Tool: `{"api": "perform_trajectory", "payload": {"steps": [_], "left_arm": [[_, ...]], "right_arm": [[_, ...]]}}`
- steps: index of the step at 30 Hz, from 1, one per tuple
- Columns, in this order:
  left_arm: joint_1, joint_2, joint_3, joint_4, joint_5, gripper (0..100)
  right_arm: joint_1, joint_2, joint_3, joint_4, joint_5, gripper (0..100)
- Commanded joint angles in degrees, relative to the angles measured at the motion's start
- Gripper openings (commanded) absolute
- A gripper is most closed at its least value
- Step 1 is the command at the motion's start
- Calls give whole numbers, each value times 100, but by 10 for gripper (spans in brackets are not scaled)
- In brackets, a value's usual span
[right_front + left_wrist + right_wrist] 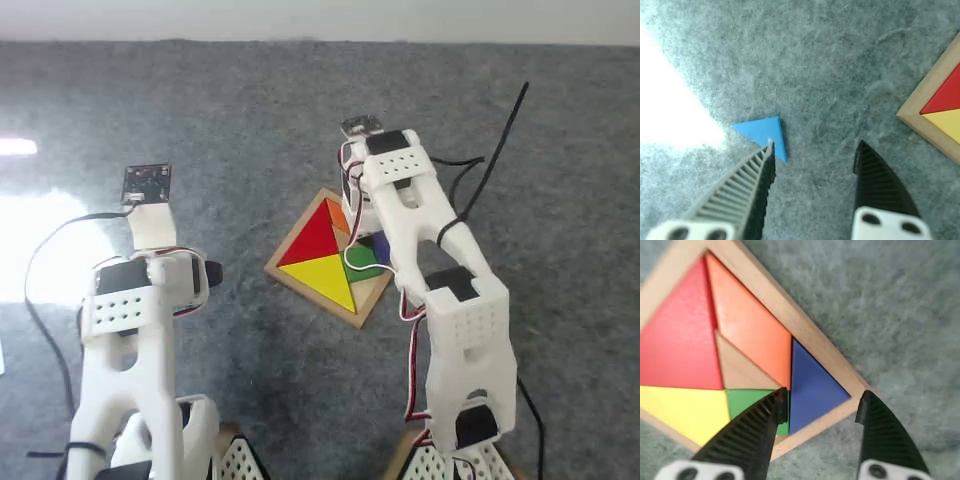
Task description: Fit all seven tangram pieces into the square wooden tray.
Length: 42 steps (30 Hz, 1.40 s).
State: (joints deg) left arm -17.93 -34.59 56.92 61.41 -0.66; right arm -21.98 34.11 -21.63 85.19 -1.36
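The square wooden tray [310,297] lies mid-table with red [315,238], yellow [325,275], orange, green and dark blue pieces in it. In the right wrist view my right gripper [824,395] hangs open over the tray's corner, straddling the dark blue triangle [810,385]. Between the red, orange and green pieces is a bare wood-coloured triangular patch [742,370]. A small light blue triangle [765,134] lies on the grey mat. My left gripper [815,150] is open just above the mat, one fingertip [769,150] at the triangle's edge.
Grey felt mat covers the table. The tray's corner [932,84] lies a short way from the light blue triangle, with bare mat between them. A bright glare patch [40,240] lies at the left. The right arm [440,260] reaches over the tray's right side.
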Motion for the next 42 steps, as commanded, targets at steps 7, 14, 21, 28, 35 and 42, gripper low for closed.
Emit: {"api": "perform_trajectory", "payload": {"steps": [7, 14, 21, 28, 35, 42], "left_arm": [[53, -9, -48, -79, 18, 249], [44, -35, -48, -79, 18, 249], [9, 0, -505, 299, -273, 248], [-387, 202, -1015, 888, -686, 246], [-1064, 2136, -1437, 853, -26, 250], [-1240, 2910, -1358, 193, 88, 250]], "right_arm": [[-22, -1007, 615, -198, 105, 231], [-171, -822, 738, -163, 343, 231], [-145, -2791, 1925, -321, 387, 230], [549, -5974, 5327, -1420, 1160, 230], [1745, -7653, 7332, -2097, 1644, 230], [1745, -7916, 7903, -2193, 1635, 230]]}}
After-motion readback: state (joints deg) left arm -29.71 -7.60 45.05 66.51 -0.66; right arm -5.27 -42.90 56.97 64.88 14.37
